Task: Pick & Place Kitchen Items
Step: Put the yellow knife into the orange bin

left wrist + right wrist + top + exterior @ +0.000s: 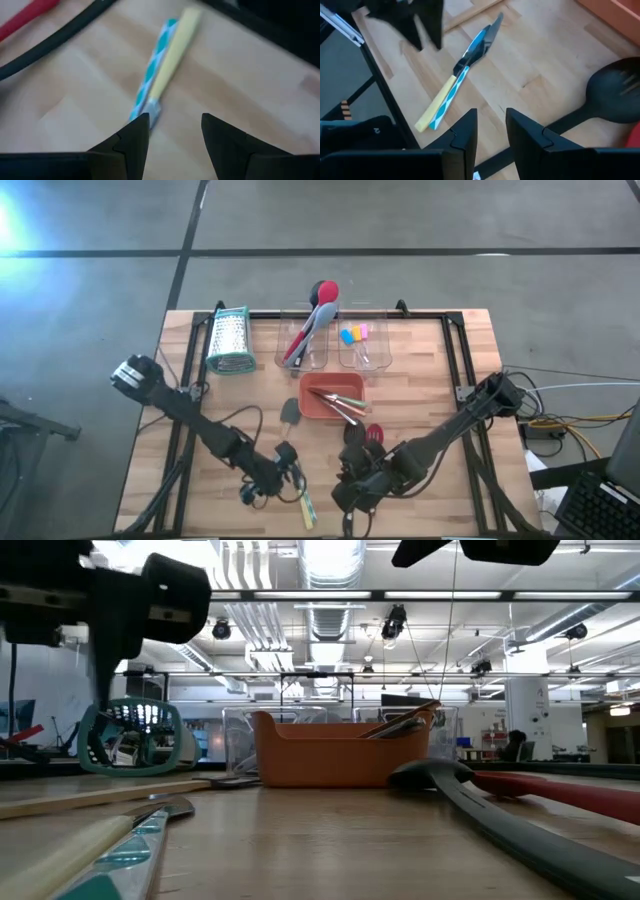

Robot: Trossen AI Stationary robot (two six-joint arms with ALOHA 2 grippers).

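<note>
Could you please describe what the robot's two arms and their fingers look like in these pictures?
Both arms are dark, slim and jointed, with thin black cables trailing alongside them. The left gripper has two matte black, wedge-shaped fingers with angular tips. The right gripper has the same black, blocky fingers. No readable markings show on either.

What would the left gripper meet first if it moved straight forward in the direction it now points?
Probably the yellow-handled tool with its teal-patterned partner, lying on the table just ahead of the open left gripper. Depth is uncertain.
</note>
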